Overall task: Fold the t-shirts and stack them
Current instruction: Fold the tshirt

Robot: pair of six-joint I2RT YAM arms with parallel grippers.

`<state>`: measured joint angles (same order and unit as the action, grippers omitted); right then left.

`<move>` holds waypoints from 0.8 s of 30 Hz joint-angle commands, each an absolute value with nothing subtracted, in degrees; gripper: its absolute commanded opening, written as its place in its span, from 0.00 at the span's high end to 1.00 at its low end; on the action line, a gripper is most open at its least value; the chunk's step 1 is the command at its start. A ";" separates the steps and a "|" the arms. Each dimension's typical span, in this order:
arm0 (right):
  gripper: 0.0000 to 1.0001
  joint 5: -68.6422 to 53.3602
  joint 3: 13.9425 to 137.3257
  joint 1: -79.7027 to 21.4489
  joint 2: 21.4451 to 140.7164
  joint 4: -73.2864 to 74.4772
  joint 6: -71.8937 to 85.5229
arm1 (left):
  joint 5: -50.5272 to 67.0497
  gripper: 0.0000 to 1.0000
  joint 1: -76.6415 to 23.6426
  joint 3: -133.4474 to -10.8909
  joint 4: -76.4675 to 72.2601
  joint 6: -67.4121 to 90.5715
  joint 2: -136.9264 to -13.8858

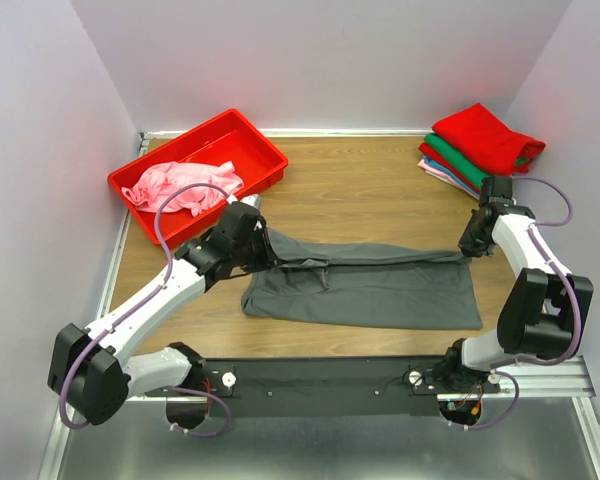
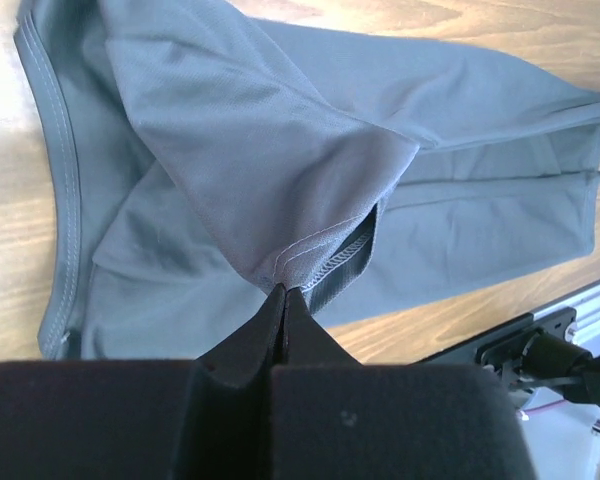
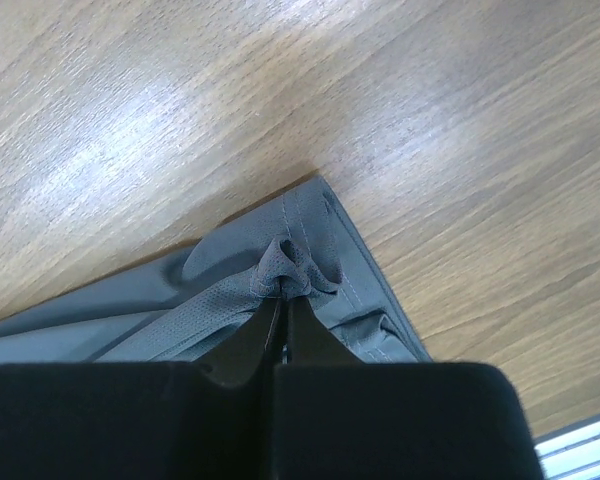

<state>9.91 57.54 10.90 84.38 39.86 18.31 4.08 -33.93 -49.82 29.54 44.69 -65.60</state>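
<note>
A dark grey t-shirt (image 1: 380,290) lies stretched across the middle of the wooden table, its far edge lifted and pulled taut between both grippers. My left gripper (image 1: 263,243) is shut on the shirt's left end, pinching a stitched hem (image 2: 310,262). My right gripper (image 1: 472,246) is shut on the shirt's right end, pinching a bunched hem corner (image 3: 290,268). A pink t-shirt (image 1: 180,187) lies crumpled in the red bin. Folded red (image 1: 485,137), green (image 1: 458,158) and pale pink (image 1: 442,174) shirts are stacked at the back right.
The red plastic bin (image 1: 250,150) stands at the back left. White walls close in the table on three sides. A black and metal rail (image 1: 320,385) with the arm bases runs along the near edge.
</note>
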 commanded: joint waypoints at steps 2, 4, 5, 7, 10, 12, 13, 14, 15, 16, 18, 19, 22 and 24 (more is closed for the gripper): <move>0.94 12.04 57.30 11.25 81.74 41.66 17.67 | 4.22 1.00 -34.63 -47.29 29.88 47.20 -62.76; 0.93 12.30 57.57 11.25 81.39 42.36 17.58 | 5.44 1.00 -34.89 -46.06 29.71 47.64 -61.88; 0.93 12.39 57.66 11.25 81.21 42.62 17.67 | 5.80 1.00 -34.98 -45.71 29.79 47.72 -61.61; 0.93 12.57 58.09 11.25 81.30 43.76 17.58 | 6.85 1.00 -35.24 -44.74 29.79 47.81 -60.74; 0.92 13.09 59.23 11.25 81.12 46.40 18.19 | 8.78 0.79 -35.51 -43.86 30.32 47.81 -59.07; 0.90 12.48 59.76 11.25 80.25 47.72 18.37 | 11.50 0.49 -35.60 -43.68 30.93 47.46 -58.19; 0.76 11.52 60.20 11.25 79.81 48.07 18.63 | 12.12 0.23 -35.77 -43.77 31.46 47.29 -57.84; 0.66 11.17 60.47 11.34 79.54 48.77 18.98 | 12.65 0.12 -35.77 -44.29 31.81 47.20 -57.48; 0.59 10.64 60.73 11.25 79.11 50.26 19.59 | 13.09 0.07 -35.77 -44.73 32.60 47.20 -57.05; 0.51 9.85 60.99 11.25 78.49 51.06 19.77 | 13.18 0.05 -35.77 -45.95 32.96 46.94 -56.52; 0.46 9.93 62.66 11.16 77.87 53.42 20.04 | 11.53 0.05 -35.77 -47.37 33.49 46.23 -56.95; 0.46 10.11 62.93 11.16 77.52 53.61 20.21 | 10.73 0.04 -35.68 -47.98 33.31 45.53 -57.65; 0.40 9.93 62.93 11.25 76.64 53.26 20.21 | 8.70 0.03 -35.25 -51.05 31.91 41.76 -63.96; 0.40 9.32 62.32 11.16 77.86 51.43 20.30 | 8.09 0.03 -35.16 -55.00 30.77 39.39 -68.62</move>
